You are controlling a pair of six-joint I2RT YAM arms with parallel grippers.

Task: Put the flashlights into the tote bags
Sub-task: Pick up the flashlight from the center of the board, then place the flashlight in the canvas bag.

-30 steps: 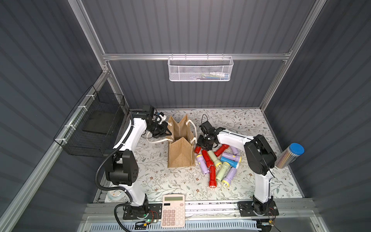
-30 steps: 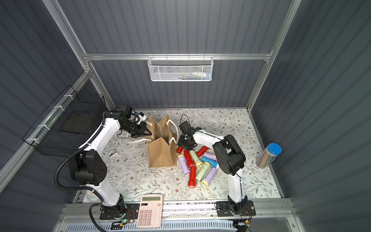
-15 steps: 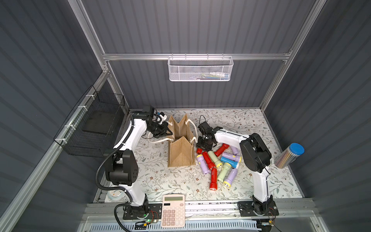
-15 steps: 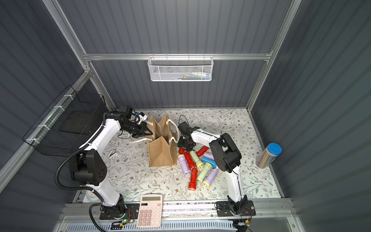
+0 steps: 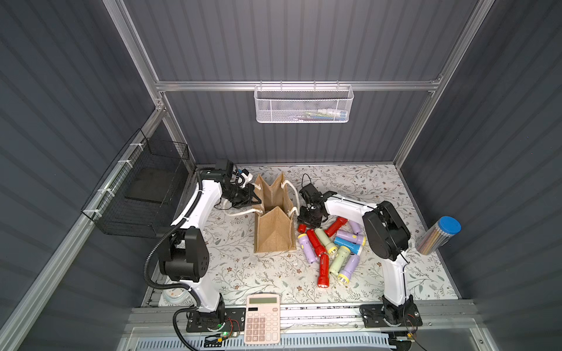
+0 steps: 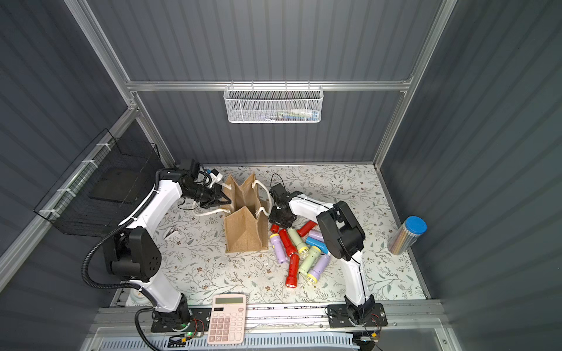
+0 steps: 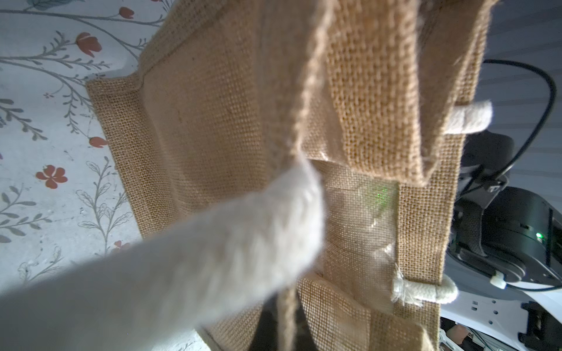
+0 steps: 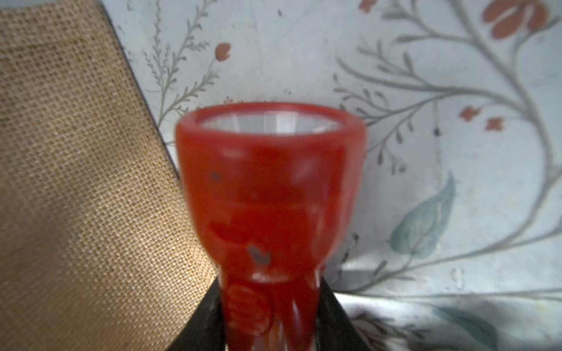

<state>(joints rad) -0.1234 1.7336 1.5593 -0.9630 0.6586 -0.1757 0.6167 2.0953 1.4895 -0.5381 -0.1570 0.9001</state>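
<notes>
1. Right wrist view: the red flashlight (image 8: 267, 194) lies lengthwise along the right gripper (image 8: 270, 279), flared head leading, low over the tabletop (image 8: 425, 152). The fingers (image 8: 334, 322) press its barrel.
2. The tote bag (image 5: 273, 234) stands just beside, to the left (rim higher).
3. The left gripper (image 5: 256, 200) pinches the bag's opposite wall, fingers shut.

Coarse woven jute bag (image 7: 197, 136), glossy red plastic flashlight (image 8: 267, 188)

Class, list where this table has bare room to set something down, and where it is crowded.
Free: the mat between tote bag, calculator and left arm; the far right corner behind the right arm; the strip between that arm and the pencil tube. Crowded: the flashlights heaped between bag and right arm.
</notes>
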